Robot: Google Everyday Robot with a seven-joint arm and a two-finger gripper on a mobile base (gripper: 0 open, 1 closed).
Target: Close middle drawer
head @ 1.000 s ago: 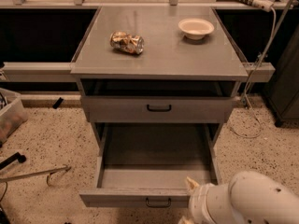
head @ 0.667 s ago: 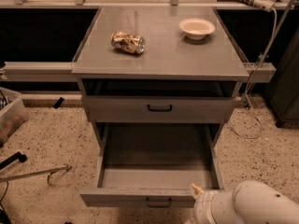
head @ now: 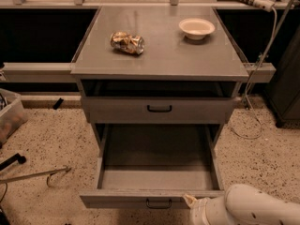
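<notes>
The middle drawer (head: 157,177) is pulled far out of the grey cabinet. Its deep plain tray is empty, and its flat front (head: 117,200) with a small black handle (head: 158,203) sits near the bottom edge of the view. The top drawer (head: 159,109) above it is shut. My gripper (head: 191,201) comes in at the bottom right on a white arm (head: 255,207). Its pale tip is at the top edge of the drawer front, just right of the handle. Most of the gripper is hidden by the arm.
On the cabinet top lie a crushed can (head: 127,42) and a white bowl (head: 196,28). A cable (head: 255,78) hangs down at the right of the cabinet. A plastic bin (head: 9,118) and a metal bar (head: 33,175) are on the speckled floor at left.
The white arm has shifted slightly lower in the view, and the gripper tip has come down to the drawer front's top edge. The drawer stands as far open as before.
</notes>
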